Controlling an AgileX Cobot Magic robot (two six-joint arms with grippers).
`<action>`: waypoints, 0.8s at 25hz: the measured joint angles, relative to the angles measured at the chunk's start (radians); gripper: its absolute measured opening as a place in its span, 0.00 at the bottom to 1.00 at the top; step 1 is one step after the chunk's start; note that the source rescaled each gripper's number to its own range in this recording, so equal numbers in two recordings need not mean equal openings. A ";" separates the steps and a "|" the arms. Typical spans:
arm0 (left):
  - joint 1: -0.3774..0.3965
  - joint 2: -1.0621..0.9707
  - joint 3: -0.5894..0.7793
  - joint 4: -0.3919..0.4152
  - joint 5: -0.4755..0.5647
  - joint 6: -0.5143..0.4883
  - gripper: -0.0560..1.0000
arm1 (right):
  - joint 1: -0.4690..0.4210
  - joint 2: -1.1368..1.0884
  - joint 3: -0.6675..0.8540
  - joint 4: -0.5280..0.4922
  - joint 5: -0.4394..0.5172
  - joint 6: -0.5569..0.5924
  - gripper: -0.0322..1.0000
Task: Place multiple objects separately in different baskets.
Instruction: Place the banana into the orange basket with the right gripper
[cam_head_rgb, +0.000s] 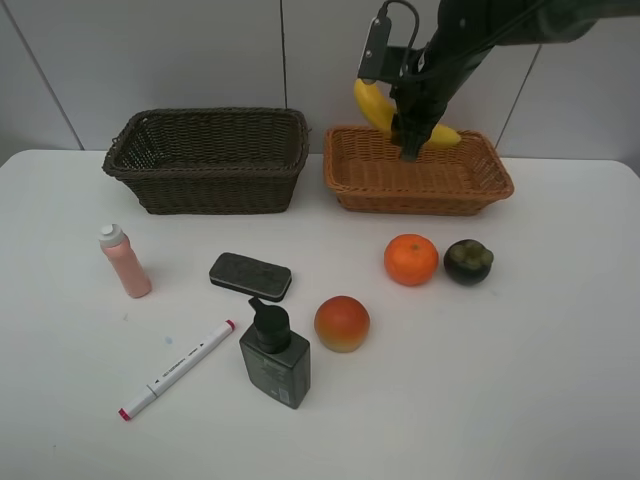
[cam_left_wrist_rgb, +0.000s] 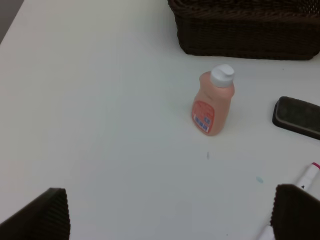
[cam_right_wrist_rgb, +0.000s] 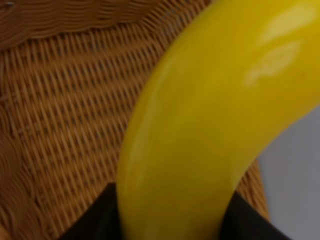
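Note:
My right gripper is shut on the yellow banana and holds it over the orange-tan basket; the banana fills the right wrist view above the basket weave. The dark brown basket stands to its left. On the table lie the orange, mangosteen, peach, pump bottle, eraser, marker and pink bottle. The left wrist view shows the pink bottle, eraser and open fingertips. The left arm is out of the high view.
A white tiled wall stands behind the baskets. The dark basket's wall lies beyond the pink bottle in the left wrist view. The marker tip lies near one left finger.

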 joint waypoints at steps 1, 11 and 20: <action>0.000 0.000 0.000 0.000 0.000 0.000 1.00 | 0.004 0.018 0.000 -0.002 -0.004 0.000 0.06; 0.000 0.000 0.000 0.000 0.000 0.000 1.00 | 0.005 0.102 -0.002 -0.008 -0.015 -0.001 0.06; 0.000 0.000 0.000 0.000 0.000 0.000 1.00 | 0.004 0.102 -0.002 -0.009 -0.017 0.003 0.06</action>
